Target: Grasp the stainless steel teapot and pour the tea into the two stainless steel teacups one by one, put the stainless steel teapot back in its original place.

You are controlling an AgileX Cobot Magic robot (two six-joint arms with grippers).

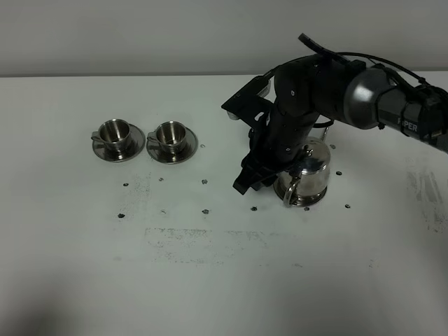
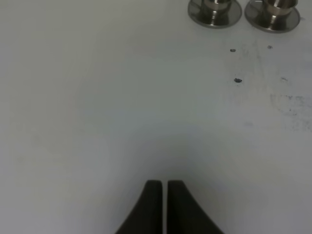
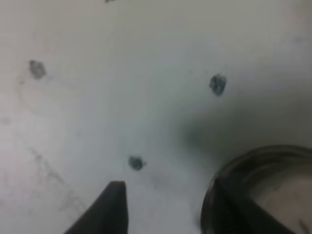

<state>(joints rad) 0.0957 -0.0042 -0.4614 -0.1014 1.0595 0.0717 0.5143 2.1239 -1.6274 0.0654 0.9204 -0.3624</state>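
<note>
right gripper (image 1: 256, 180) is down low over the table (image 1: 210, 280), jaws spread apart, and nothing between them but white top. the wrist view catches two dark fingers (image 3: 113, 204) with a wide gap between them. just next to it, not gripped, stands the stainless steel teapot (image 1: 313, 171), upright, lid on, loop handle turned to the gripper's side, sitting on its wide saucer (image 1: 313, 203). a blurred round steel edge (image 3: 253, 165) crowds the right wrist view; can't tell if that's pot or saucer. the right arm arches in from the right and hides part of the pot. well off to the left, the two stainless steel teacups (image 1: 113, 131) (image 1: 170, 135) stand side by side, each upright on its own small saucer (image 1: 133, 148), the saucers nearly touching. dark specks (image 1: 205, 181) dot the table between cups and pot. left gripper (image 2: 165, 184) hangs over bare table, fingers pressed together, holding nothing, with the cups far ahead of it.
</note>
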